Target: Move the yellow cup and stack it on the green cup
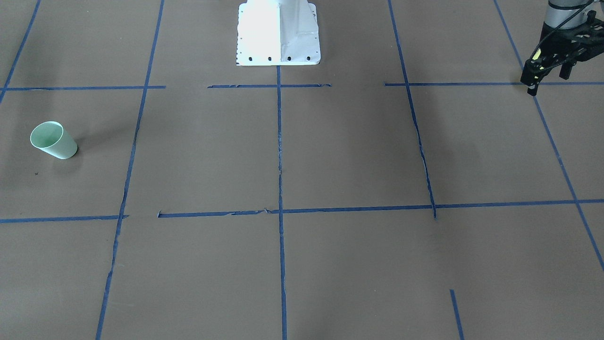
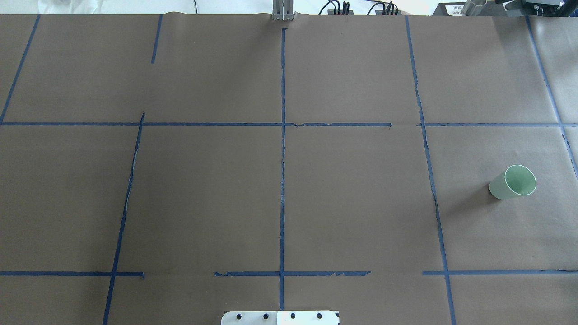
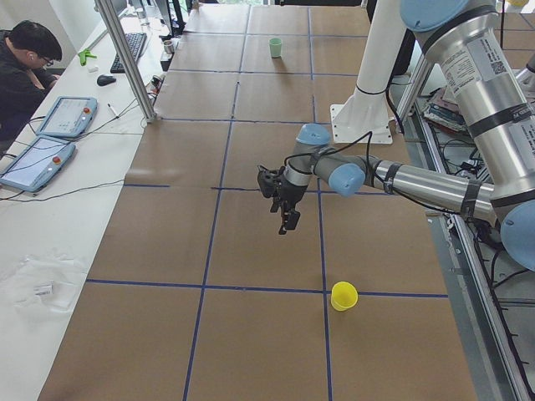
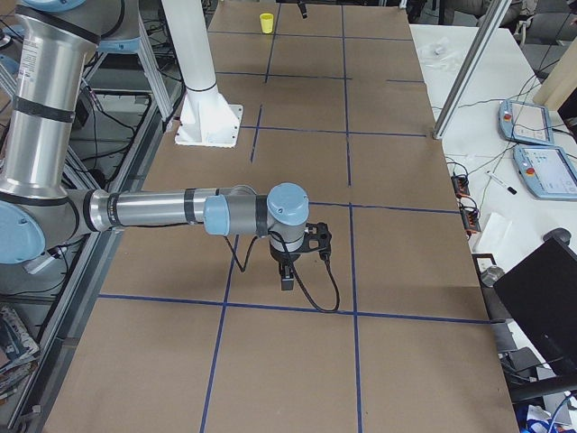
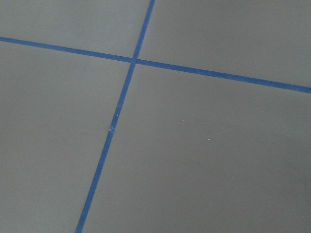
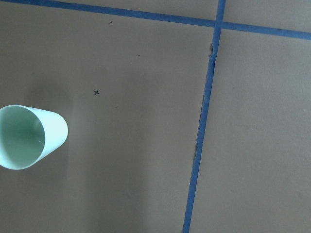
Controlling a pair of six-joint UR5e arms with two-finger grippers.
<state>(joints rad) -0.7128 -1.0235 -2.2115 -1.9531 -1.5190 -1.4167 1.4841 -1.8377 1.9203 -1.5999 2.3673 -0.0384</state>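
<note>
Yellow cup [image 3: 343, 296] stands upright and untouched at the left end of the bench [image 2: 203, 194].
The green cup [image 2: 513, 182] stands mouth up at the far right end, well apart, so the carry probably needs both arms, which would explain one arm at each end. The left gripper [image 1: 549, 81] hangs above the bench near the yellow cup, fingers apart and empty. The right gripper [image 4: 288, 281] hovers beside the green cup; it is open.

Blue tape lines [image 5: 133, 60] cross on the brown table [image 5: 218, 145] below the left jaws. Well apart from them, a man [image 3: 25, 71] sits by two tablets [image 3: 65, 117] and a keyboard [image 3: 134, 46].
</note>
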